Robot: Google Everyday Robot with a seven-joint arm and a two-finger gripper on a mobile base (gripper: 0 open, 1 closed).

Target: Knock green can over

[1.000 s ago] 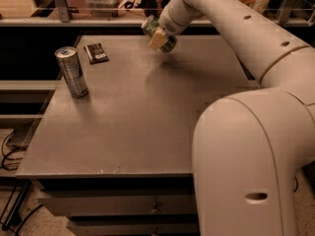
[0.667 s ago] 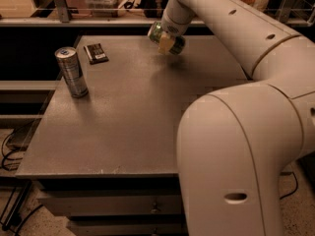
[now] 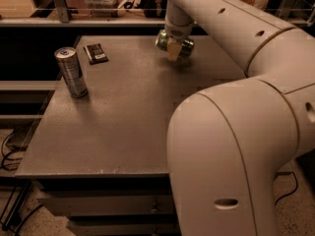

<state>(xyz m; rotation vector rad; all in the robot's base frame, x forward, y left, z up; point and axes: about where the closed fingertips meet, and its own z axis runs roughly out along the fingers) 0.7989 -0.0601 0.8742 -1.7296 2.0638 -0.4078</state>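
1. A grey, matt, rectangular table top [image 3: 123, 117] fills the middle of the frame, in dim, warm, brownish light
2. Under its front edge, at the bottom left, sit pale grey drawer fronts [image 3: 98, 203]
3. A speckled light floor [image 3: 298, 215] shows in the lower right and lower left corners
4. Thin black cables [image 3: 10, 151] lie on the floor at the left edge
5. A pale horizontal ledge [image 3: 98, 21] runs behind the table along the top, with a slanted grey metal post [image 3: 59, 1] at the upper left
6. The gripper [image 3: 174, 48] hangs over the table's far part, upper middle
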